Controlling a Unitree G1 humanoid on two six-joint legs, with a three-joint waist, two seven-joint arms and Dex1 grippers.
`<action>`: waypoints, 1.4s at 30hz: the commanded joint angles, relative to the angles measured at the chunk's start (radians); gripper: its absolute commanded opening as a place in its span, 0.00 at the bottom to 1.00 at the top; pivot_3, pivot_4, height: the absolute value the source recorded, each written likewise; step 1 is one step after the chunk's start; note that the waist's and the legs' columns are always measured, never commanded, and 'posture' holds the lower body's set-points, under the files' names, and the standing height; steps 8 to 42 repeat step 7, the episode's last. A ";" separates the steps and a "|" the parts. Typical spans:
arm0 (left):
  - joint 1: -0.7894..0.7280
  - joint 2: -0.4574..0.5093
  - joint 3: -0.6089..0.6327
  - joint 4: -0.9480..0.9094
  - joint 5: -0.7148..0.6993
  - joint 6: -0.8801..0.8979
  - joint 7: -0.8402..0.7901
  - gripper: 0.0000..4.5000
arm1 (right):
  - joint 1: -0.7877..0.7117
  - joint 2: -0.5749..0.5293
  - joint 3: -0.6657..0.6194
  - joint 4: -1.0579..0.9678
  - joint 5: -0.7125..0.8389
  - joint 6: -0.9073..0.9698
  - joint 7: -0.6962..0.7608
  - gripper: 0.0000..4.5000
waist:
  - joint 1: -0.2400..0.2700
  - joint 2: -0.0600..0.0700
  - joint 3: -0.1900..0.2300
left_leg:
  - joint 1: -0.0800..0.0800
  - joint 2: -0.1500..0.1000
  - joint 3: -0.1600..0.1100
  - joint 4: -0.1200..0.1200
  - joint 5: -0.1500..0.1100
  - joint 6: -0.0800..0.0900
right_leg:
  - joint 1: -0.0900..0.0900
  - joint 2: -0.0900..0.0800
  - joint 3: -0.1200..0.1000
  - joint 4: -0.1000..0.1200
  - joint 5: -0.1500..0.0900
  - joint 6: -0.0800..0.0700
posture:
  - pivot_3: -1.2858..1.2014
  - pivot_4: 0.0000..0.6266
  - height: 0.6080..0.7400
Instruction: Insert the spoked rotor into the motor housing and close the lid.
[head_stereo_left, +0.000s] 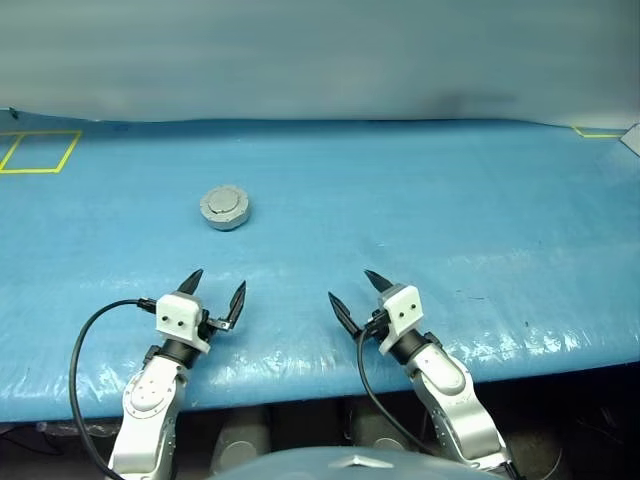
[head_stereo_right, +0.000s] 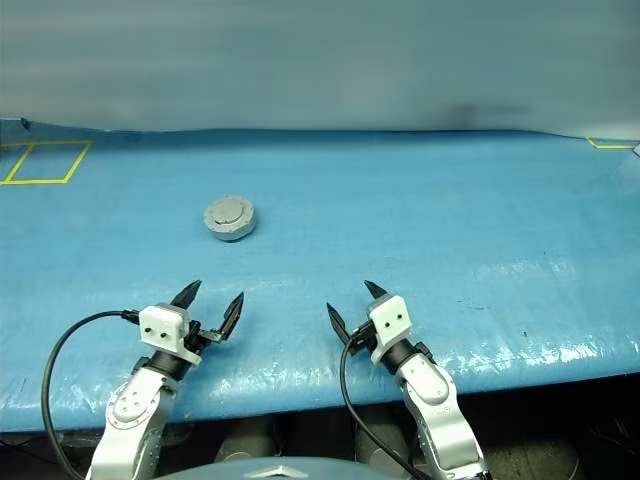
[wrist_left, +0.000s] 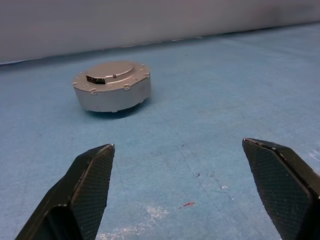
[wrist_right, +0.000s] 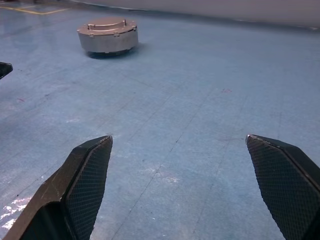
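The motor housing (head_stereo_left: 225, 209) is a short round silver cup on the blue table, left of centre. The grey lid (wrist_left: 111, 75) with its scalloped edge lies shut flat on top of the motor housing (wrist_left: 112, 95). The spoked rotor is hidden or out of view. My left gripper (head_stereo_left: 214, 291) hovers open near the table's front edge, directly in front of the housing and well short of it. My right gripper (head_stereo_left: 354, 294) is open too, further right, angled toward the housing (wrist_right: 107, 40). Both hold nothing.
The blue table (head_stereo_left: 450, 220) stretches wide, with a grey wall behind it. Yellow tape marks a square (head_stereo_left: 40, 151) at the far left and a corner (head_stereo_left: 598, 131) at the far right. A black cable (head_stereo_left: 90, 340) loops from my left wrist.
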 joint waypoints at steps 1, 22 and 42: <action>-0.005 -0.003 0.009 -0.002 -0.011 -0.015 -0.003 0.99 | -0.001 0.003 0.002 -0.007 0.004 -0.015 0.008 1.00 | 0.000 0.000 0.000 | 0.000 0.000 0.000 0.000 0.000 0.000 | 0.000 0.000 0.000 0.000 0.000 0.000 | 0.52 0.24 1.00; -0.005 -0.002 0.011 -0.005 -0.011 -0.011 -0.005 0.99 | -0.003 0.006 0.001 -0.004 -0.001 -0.017 0.003 1.00 | 0.000 0.000 0.000 | 0.000 0.000 0.000 0.001 0.000 0.000 | 0.000 0.000 0.000 0.001 0.000 0.000 | 0.52 0.24 1.00; -0.005 -0.002 0.011 -0.005 -0.011 -0.011 -0.005 0.99 | -0.003 0.006 0.001 -0.004 -0.001 -0.017 0.003 1.00 | 0.000 0.000 0.000 | 0.000 0.000 0.000 0.001 0.000 0.000 | 0.000 0.000 0.000 0.001 0.000 0.000 | 0.52 0.24 1.00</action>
